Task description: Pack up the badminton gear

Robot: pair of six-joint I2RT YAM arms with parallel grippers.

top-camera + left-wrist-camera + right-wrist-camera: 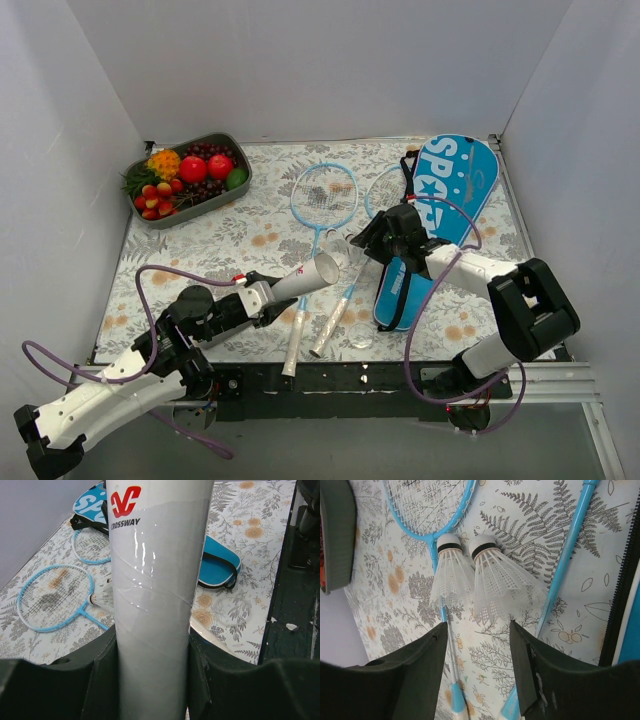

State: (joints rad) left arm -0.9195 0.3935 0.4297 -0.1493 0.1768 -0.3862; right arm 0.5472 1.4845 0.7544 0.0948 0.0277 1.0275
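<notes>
Left jaws clamp the white tube (pixel 150 620) by its lower end, tilted above the surface (pixel 200 265) at about 6 o'clock, open mouth pointing toward 2 o'clock. Right jaws stand wide, holding nothing, just above two shuttlecocks (pixel 495 580) lying side by side between the shafts of the two rackets (pixel 324 192). Blue bag (pixel 455 180) lies at 2 o'clock.
</notes>
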